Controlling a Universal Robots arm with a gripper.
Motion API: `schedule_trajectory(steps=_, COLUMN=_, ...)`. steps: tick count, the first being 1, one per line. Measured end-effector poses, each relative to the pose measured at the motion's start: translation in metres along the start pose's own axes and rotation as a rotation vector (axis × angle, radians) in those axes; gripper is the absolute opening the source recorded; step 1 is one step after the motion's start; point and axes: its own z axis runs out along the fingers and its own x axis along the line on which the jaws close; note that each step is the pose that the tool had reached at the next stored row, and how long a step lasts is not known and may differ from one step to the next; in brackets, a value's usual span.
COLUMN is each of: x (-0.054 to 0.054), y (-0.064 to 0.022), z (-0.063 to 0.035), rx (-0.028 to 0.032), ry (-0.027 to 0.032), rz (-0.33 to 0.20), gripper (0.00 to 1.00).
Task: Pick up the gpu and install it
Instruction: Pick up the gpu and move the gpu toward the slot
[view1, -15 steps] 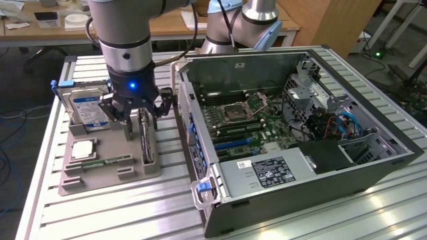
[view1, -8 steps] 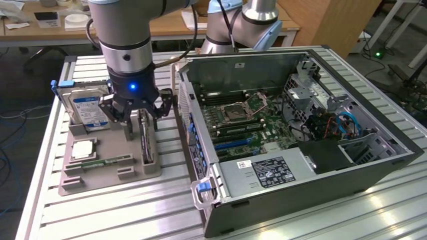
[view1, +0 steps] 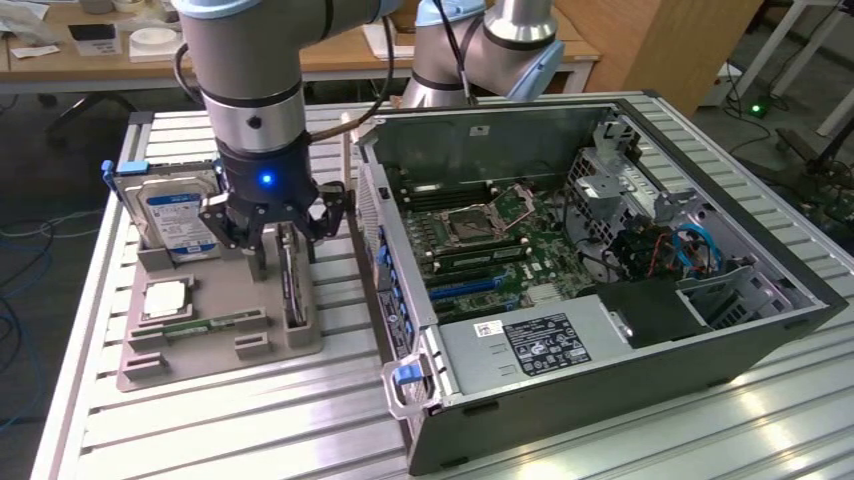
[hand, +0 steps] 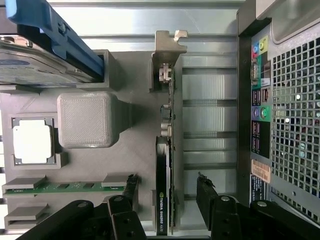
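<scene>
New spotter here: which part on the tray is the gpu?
At the exterior view's left of the open case sits a grey tray. The gpu stands on edge in its slot nearest the case, right under the open gripper. Unlike the blue-labelled hard drive and flat memory stick, it is a thin black card with a silver bracket.

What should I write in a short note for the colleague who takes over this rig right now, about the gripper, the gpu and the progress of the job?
The gripper is open, low over the grey holder, with one finger on each side of the gpu, not touching it.
The gpu stands on its edge in the holder's slot, beside the open computer case.
Done: the gripper is lined up on the card.
Left: the gpu is not yet gripped, lifted or installed in the case.
</scene>
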Motion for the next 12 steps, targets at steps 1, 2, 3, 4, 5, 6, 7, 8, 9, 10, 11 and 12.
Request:
schedule_trajectory(steps=1, x=0.000, y=0.0000, z=0.0009, rx=0.0000, ry=0.0000, rz=0.000, gripper=0.59)
schedule_trajectory(steps=2, x=0.000, y=0.0001, z=0.0020, rx=0.0000, ry=0.0000, rz=0.000, gripper=0.59)
schedule_trajectory(steps=3, x=0.000, y=0.0001, z=0.0028, rx=0.0001, ry=0.0001, rz=0.000, gripper=0.59)
schedule_trajectory(steps=4, x=0.000, y=0.0001, z=0.0036, rx=0.0001, ry=0.0000, rz=0.000, gripper=0.59)
schedule_trajectory(steps=5, x=0.000, y=0.0001, z=0.0043, rx=0.0000, ry=0.0000, rz=0.000, gripper=0.59)
schedule_trajectory(steps=6, x=0.000, y=0.0001, z=0.0051, rx=0.0000, ry=0.0000, rz=0.000, gripper=0.59)
schedule_trajectory(steps=7, x=0.000, y=0.0001, z=0.0061, rx=0.0001, ry=0.0000, rz=0.000, gripper=0.59)
schedule_trajectory(steps=8, x=0.000, y=0.0002, z=0.0070, rx=0.0001, ry=0.0000, rz=0.000, gripper=0.59)
schedule_trajectory(steps=9, x=0.000, y=0.0002, z=0.0079, rx=0.0002, ry=0.0001, rz=0.000, gripper=0.59)
schedule_trajectory(steps=10, x=0.000, y=0.0001, z=0.0091, rx=0.0001, ry=0.0001, rz=0.000, gripper=0.59)
schedule_trajectory(steps=11, x=0.000, y=0.0001, z=0.0102, rx=0.0000, ry=0.0000, rz=0.000, gripper=0.59)
schedule_trajectory(steps=12, x=0.000, y=0.0001, z=0.0112, rx=0.0001, ry=0.0001, rz=0.000, gripper=0.59)
